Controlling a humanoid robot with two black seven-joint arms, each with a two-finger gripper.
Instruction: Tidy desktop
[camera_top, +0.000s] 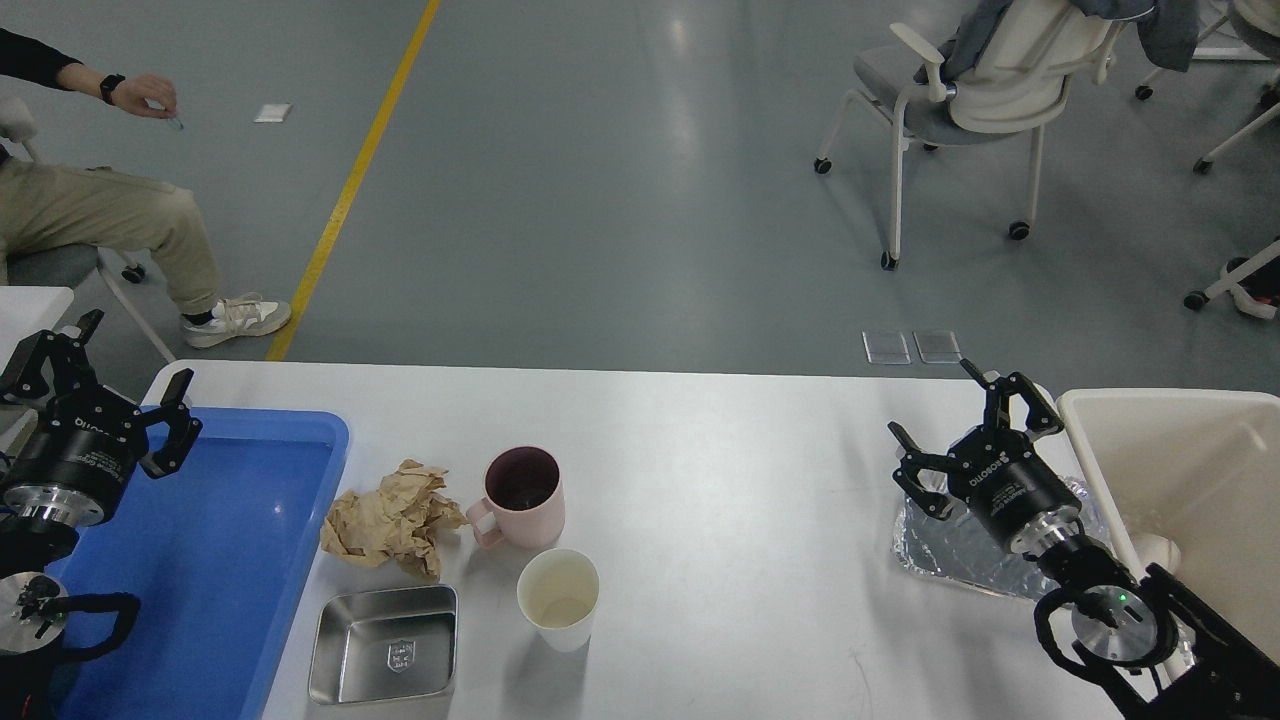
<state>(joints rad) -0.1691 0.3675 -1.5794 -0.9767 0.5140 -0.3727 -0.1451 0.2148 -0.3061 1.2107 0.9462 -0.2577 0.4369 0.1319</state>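
Right claw spread over crinkled, seemingly foil sheet on smooth desktop.

Broad white desktop, smooth, seemingly round-cornered, partly cluttered

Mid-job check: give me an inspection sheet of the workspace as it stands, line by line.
Surface: white desktop, smooth, no spill seen.
Job's things: crumpled brown paper, pink mug, white paper cup upright, square metal tray, foil sheet partly under the right arm.
Containers: blue tray at left, holding nothing seen; cream bin at right, a pale item inside.
Clutter: nothing seen beyond the above.
Grippers: left gripper open over the blue tray's left edge; right gripper open above the foil; both holding nothing.
Cables: nothing seen.
Surroundings: seated person far left, office chair beyond the table.
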